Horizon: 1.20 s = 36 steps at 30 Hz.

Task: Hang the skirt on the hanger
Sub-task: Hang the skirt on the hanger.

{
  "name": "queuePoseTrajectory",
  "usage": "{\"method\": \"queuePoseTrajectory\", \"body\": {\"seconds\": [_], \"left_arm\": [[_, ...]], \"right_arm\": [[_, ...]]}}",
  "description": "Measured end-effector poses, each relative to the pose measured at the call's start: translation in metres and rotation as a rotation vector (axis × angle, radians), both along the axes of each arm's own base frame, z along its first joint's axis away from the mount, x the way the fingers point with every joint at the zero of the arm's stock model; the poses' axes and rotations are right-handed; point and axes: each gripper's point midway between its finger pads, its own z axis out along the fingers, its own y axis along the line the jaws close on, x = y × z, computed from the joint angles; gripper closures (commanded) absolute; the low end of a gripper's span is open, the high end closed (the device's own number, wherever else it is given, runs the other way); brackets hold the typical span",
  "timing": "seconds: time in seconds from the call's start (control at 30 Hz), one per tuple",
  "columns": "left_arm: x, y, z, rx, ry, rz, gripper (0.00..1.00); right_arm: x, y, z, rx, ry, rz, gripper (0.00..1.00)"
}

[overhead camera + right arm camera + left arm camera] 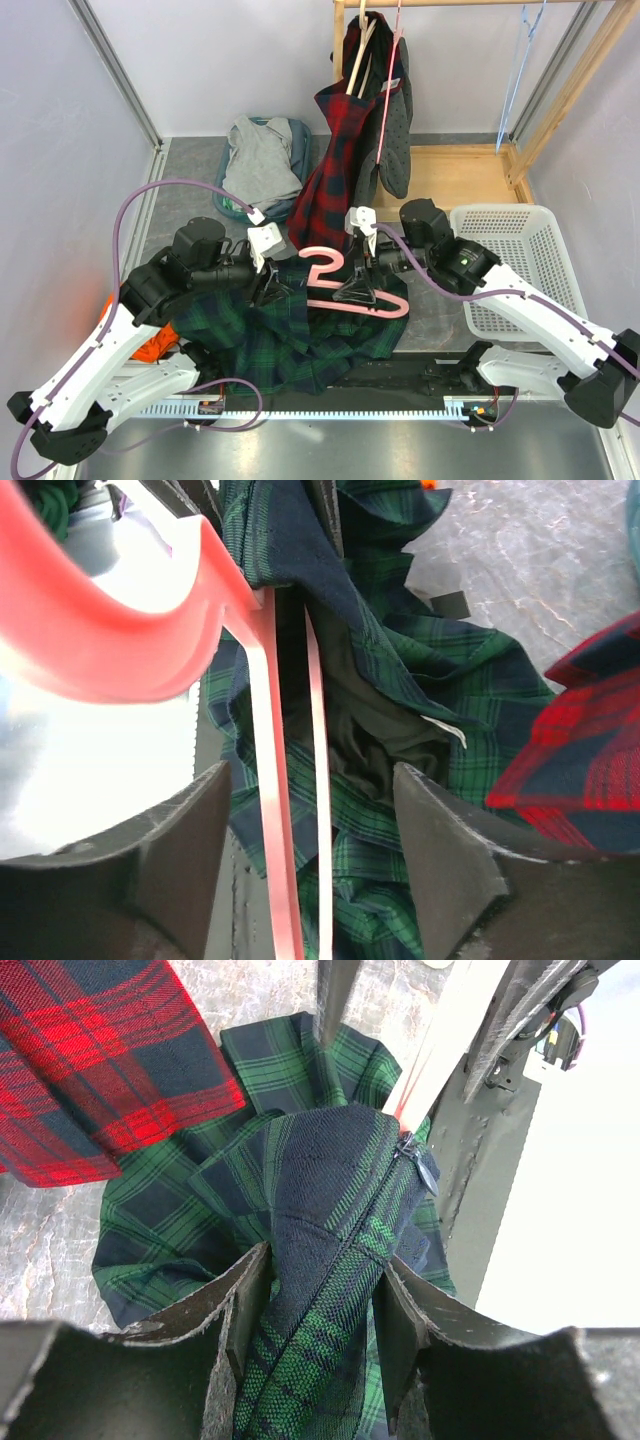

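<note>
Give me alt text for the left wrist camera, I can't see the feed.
The left gripper pinches a raised fold of the green-and-navy plaid skirt, with its zipper running along the fold. A red plaid garment fills the upper left. A pale bar, probably the hanger, crosses the upper right.

At the counter's far edge, heaped grey cloth [260, 155] in a teal tub [299, 140]; hanging alongside, a red-and-black plaid garment [335, 170]; near the right edge, a white slatted plastic basket [495, 211].

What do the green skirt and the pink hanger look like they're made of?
The green skirt: woven cloth, likely wool or a blend, matte; visible twill weave and soft folds. The pink hanger: probably moulded plastic, smooth, slightly glossy, with even colour.
</note>
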Motion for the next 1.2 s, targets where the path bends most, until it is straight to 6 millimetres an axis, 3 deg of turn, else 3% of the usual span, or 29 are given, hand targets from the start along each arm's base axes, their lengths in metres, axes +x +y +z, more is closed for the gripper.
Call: {"method": "queuePoseTrajectory", "body": {"seconds": [0.1,0.13,0.2,0.27,0.3,0.33,0.37,0.47,0.67,0.93,1.03,1.2], "left_arm": [[0.000,0.000,0.000,-0.001,0.001,-0.002,0.98],[-0.001,0.000,0.000,-0.002,0.002,-0.004,0.98],[-0.001,-0.001,0.000,-0.004,0.003,-0.006,0.98],[0.000,0.000,0.000,-0.002,0.005,0.002,0.98],[0.000,0.001,0.000,-0.001,0.006,0.005,0.92],[0.000,0.001,0.000,-0.002,0.006,0.006,0.82],[-0.001,0.001,0.000,-0.002,0.006,0.006,0.65],[-0.002,0.002,-0.001,0.005,0.018,0.003,0.41],[-0.007,0.002,0.009,0.012,0.040,-0.015,0.32],[-0.016,-0.004,0.035,-0.015,0.023,-0.096,0.32],[-0.020,-0.010,0.030,-0.007,0.055,-0.149,0.36],[-0.027,-0.018,0.013,0.021,0.125,-0.217,0.34]], "right_arm": [[-0.001,0.003,-0.003,-0.004,0.000,0.010,0.62],[-0.001,0.004,-0.003,-0.005,0.000,0.012,0.80],[-0.001,0.005,-0.004,-0.006,0.001,0.016,1.00],[-0.003,0.006,-0.004,-0.005,0.004,0.027,1.00],[-0.004,0.006,-0.004,-0.004,0.003,0.032,1.00],[-0.004,0.006,-0.004,-0.004,0.001,0.032,1.00],[-0.004,0.006,-0.004,-0.005,0.000,0.030,1.00],[-0.005,0.006,-0.003,-0.003,-0.012,0.030,1.00],[-0.014,-0.006,0.008,0.007,-0.053,0.027,1.00],[-0.021,-0.016,0.004,-0.022,-0.059,0.037,1.00],[-0.022,-0.016,-0.002,-0.041,-0.046,0.047,1.00],[-0.024,-0.017,-0.005,-0.049,-0.041,0.058,1.00]]}}
